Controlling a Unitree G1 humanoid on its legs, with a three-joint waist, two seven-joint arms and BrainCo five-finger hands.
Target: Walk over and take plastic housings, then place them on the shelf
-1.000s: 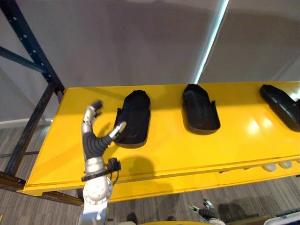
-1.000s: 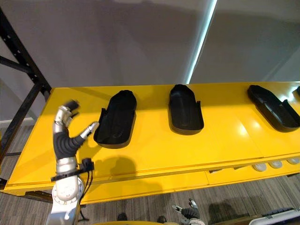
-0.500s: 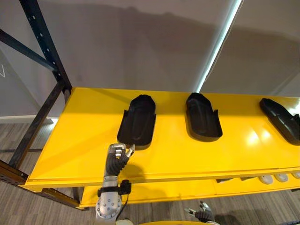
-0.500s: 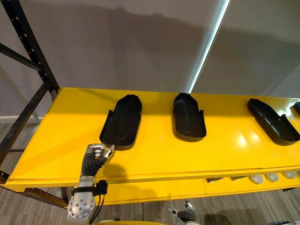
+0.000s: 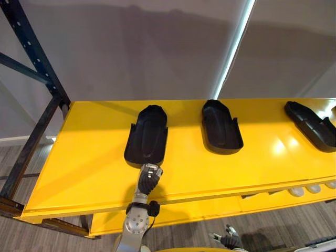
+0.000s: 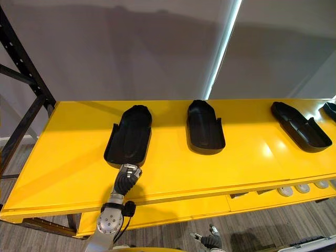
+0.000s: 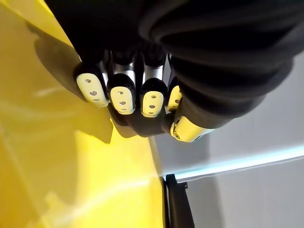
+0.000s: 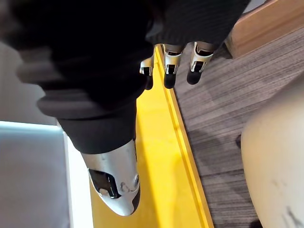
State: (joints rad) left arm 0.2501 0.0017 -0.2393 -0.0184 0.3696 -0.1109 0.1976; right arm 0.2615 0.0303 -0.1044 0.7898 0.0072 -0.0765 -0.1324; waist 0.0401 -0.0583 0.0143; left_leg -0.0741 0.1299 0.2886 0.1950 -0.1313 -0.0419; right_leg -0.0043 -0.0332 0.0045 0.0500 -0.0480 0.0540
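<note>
Three black plastic housings lie in a row on the yellow shelf (image 5: 84,157): a left one (image 5: 147,136), a middle one (image 5: 221,126) and a right one (image 5: 310,123). The end of another housing (image 6: 331,110) shows at the far right edge. My left hand (image 5: 148,177) hovers over the shelf's front strip, just short of the left housing's near end. Its fingers (image 7: 122,99) are curled into a fist with nothing in them. My right hand (image 5: 229,241) hangs low below the shelf, its fingers (image 8: 170,71) straight over the floor.
A black rack upright (image 5: 31,58) with a diagonal brace stands at the shelf's left end. A grey wall runs behind the shelf. Small white round parts (image 5: 307,188) lie on a lower yellow level at the right. Bare yellow surface lies left of the left housing.
My left hand has drawn back from the left housing's left side to its near end, and its fingers have curled from open to shut. The camera has shifted slightly.
</note>
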